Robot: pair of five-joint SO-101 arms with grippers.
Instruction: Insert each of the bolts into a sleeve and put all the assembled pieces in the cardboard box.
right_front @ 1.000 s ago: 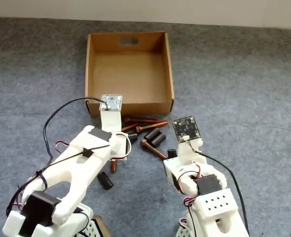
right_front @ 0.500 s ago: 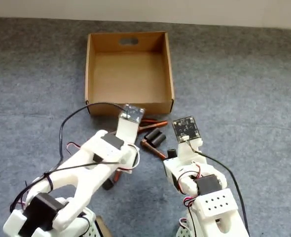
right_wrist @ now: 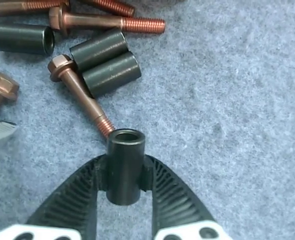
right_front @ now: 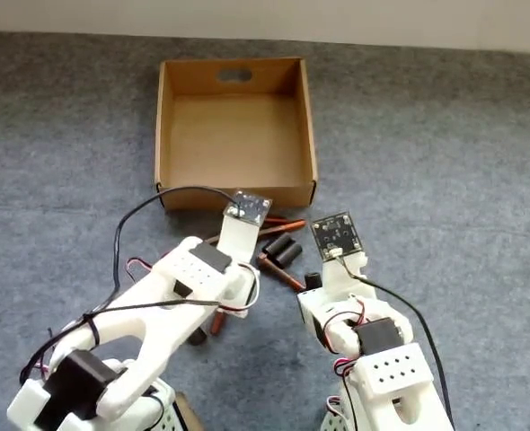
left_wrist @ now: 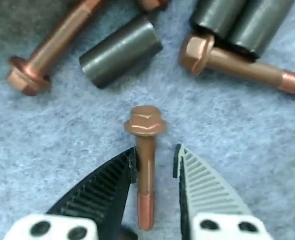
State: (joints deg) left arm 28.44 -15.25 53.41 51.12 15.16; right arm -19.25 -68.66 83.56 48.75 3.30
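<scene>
My left gripper (left_wrist: 155, 150) stands open over the carpet, its fingers on either side of the shank of a copper bolt (left_wrist: 145, 125) that lies flat with its hex head pointing away. The black finger touches the shank and the pale finger is a little apart. My right gripper (right_wrist: 125, 165) is shut on a black sleeve (right_wrist: 125, 150), its open bore facing the pile; the sleeve (right_front: 313, 279) hangs low beside a bolt's threaded tip. The cardboard box (right_front: 236, 144) stands beyond the pile with nothing inside.
Loose parts lie between the arms and the box: two sleeves side by side (right_wrist: 105, 60), a bolt (right_wrist: 80, 97) beneath them, another bolt (right_wrist: 107, 22), a single sleeve (left_wrist: 120, 50) and a bolt (left_wrist: 52, 47). One more bolt (right_front: 216, 321) lies under the left arm.
The left arm has swung right and slightly back toward the pile and now straddles a bolt. The right arm has kept still with its sleeve.
</scene>
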